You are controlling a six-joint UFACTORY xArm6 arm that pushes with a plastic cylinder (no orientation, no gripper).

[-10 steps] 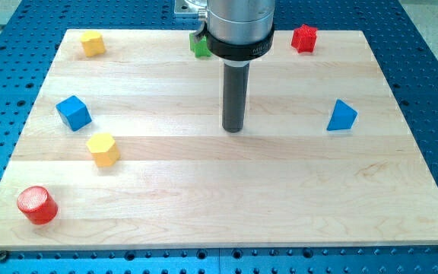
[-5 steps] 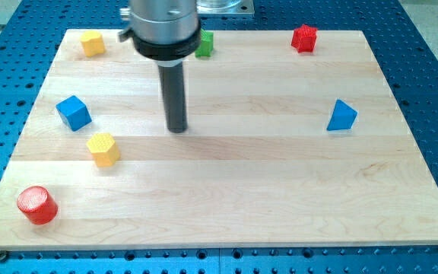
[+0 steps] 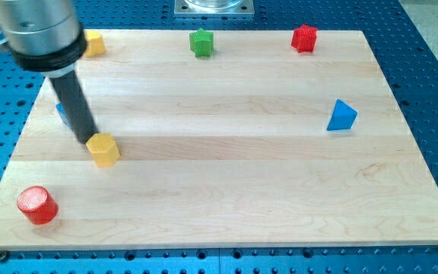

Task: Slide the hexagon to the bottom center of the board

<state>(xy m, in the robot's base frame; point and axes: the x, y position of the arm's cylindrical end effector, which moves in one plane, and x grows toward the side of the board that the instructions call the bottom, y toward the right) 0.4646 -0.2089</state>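
Note:
The yellow hexagon (image 3: 103,148) lies on the wooden board (image 3: 226,175) at the view's left, below the middle height. My tip (image 3: 87,141) stands right at the hexagon's upper left edge, touching it or nearly so. The rod hides most of the blue cube (image 3: 61,113), which lies just behind it to the upper left.
A red cylinder (image 3: 36,205) lies at the bottom left. A second yellow block (image 3: 93,43) is at the top left, partly behind the arm. A green block (image 3: 201,43) and a red block (image 3: 304,37) lie along the top edge. A blue triangular block (image 3: 342,116) is at the right.
My tip has swept from the board's middle to the left and slightly down, ending at the yellow hexagon's upper left. The blocks have not moved.

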